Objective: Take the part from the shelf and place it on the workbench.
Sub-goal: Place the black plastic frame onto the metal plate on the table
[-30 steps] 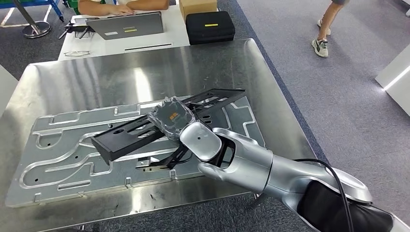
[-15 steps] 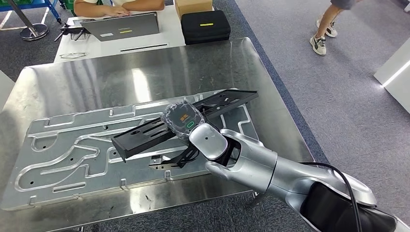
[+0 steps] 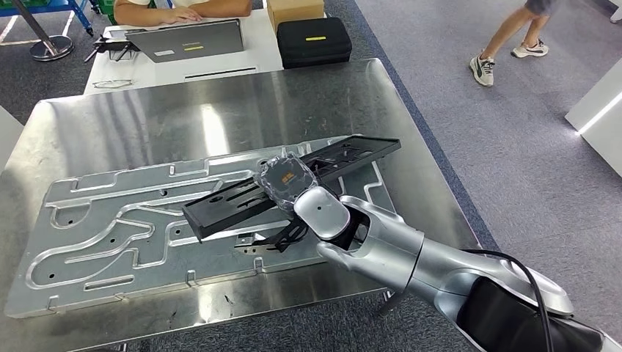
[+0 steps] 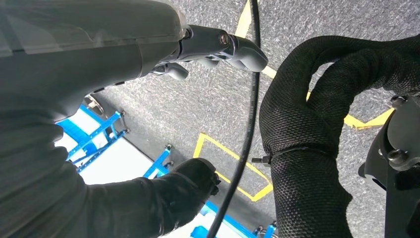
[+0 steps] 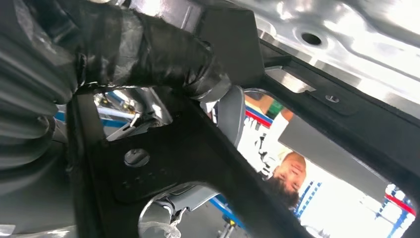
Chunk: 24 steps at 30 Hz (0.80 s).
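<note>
Head view. The right hand [image 3: 308, 213] reaches in from lower right on a silver arm and grips the part [image 3: 242, 202], a long black slotted bracket, near its middle. The part's long axis runs diagonally: its blunt near end points toward lower left, the far end toward upper right near the workbench [image 3: 147, 125] edge. It is held well above the machined aluminium plate [image 3: 110, 220] that lies flat on the steel workbench. Dark fingers [image 3: 275, 238] show under the part's near edge, and the back of the hand [image 3: 286, 180], wrapped in clear film, lies over its top face. Beyond the workbench stands a white table [image 3: 242, 62] with a laptop [image 3: 187, 38], a black case [image 3: 314, 40] and a cardboard box [image 3: 293, 10]; a person's arms [image 3: 180, 10] rest by the laptop. Another person's legs [image 3: 513, 37] are on the grey floor at upper right.

Left wrist view. The left hand [image 4: 148, 54] hangs over speckled grey floor [image 4: 208, 99] with yellow tape lines [image 4: 223, 158]. Its fingers are loosely curled and apart, with nothing in them.

Right wrist view. Close up, what the head view lacks: the dark thumb [image 5: 163, 54] presses on one face of the part [image 5: 346, 119] and the frame's bars cross the picture, with the shiny plate [image 5: 346, 44] just beyond. Through a cutout, a seated person [image 5: 282, 168] is partly visible.
</note>
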Available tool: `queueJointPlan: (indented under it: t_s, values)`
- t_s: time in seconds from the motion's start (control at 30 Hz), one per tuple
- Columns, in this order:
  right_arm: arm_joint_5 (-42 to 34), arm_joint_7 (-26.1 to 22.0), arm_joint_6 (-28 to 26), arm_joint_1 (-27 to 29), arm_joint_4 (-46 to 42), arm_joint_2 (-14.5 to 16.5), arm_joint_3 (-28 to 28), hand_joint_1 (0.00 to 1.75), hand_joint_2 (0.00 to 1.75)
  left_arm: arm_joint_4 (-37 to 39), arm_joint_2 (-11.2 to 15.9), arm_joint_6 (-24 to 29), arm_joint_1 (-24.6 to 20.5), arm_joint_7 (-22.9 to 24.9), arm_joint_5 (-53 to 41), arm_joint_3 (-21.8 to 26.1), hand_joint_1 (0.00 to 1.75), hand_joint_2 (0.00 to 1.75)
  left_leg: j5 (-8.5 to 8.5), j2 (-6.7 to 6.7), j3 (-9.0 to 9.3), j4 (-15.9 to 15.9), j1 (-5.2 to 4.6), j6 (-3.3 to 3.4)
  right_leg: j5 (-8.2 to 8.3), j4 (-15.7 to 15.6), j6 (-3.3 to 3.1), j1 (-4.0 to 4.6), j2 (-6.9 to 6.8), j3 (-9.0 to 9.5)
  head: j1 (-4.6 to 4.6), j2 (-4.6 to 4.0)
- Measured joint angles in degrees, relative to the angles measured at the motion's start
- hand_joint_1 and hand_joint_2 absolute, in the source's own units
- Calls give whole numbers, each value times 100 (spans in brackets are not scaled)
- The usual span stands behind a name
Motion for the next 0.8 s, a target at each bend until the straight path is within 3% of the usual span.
queueJointPlan:
  t_s: [0.13, 0.27, 0.4, 0.6, 0.8]
  values:
    - [-6, -18, 11, 31, 100, -36, -33, 0, 0, 0, 0, -7, 0, 14, 17, 1, 0, 175, 0, 0, 0, 3, 0, 0, 3, 0, -1, 0, 0, 0, 0, 0]
    - [-21, -19, 56, 44, 190, -65, -81, 0, 0, 0, 0, -7, 0, 30, 30, -1, 0, 0, 0, 0, 0, 4, 0, 0, 3, 0, -2, 0, 0, 0, 0, 0]
    - [-21, -19, 104, 43, 346, -46, -115, 0, 0, 59, -10, -199, -39, 51, -187, 2, 0, 0, 0, 0, 1, 4, 0, 0, 4, 0, -2, 0, 0, 2, 0, 0]
    - [17, 38, 219, 23, 723, 393, -120, 0, 0, 1005, -244, -1231, -362, -96, -734, 4, 0, 0, 3, 0, 5, 4, 3, -2, 7, 2, -6, 3, -2, 3, 0, 0]
    - [-27, 62, 284, -57, 716, 398, -135, 0, 0, 1246, -317, -857, -340, -193, -335, 12, 0, 0, 5, 5, 5, 4, 2, -6, 7, 1, -7, 3, 3, 4, 1, 0]
